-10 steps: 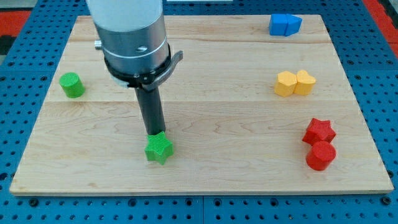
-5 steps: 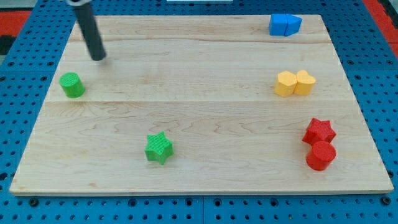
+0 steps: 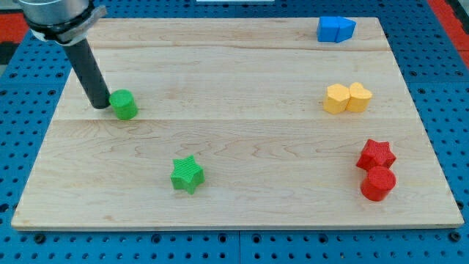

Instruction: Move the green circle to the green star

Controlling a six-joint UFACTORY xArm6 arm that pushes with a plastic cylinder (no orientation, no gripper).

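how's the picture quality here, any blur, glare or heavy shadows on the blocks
In the camera view everything is sharp: the green circle block, the green star block and my tip, which sits against the circle's left side, show no motion blur. Lighting is even, with soft short shadows and no strong glare on the wooden board.

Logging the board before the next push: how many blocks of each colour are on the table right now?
Green: 2, the green circle block and the green star block
Blue: 2, a touching pair
Yellow: 2, a touching pair
Red: 2, the red star block and the red round block
Total: 8
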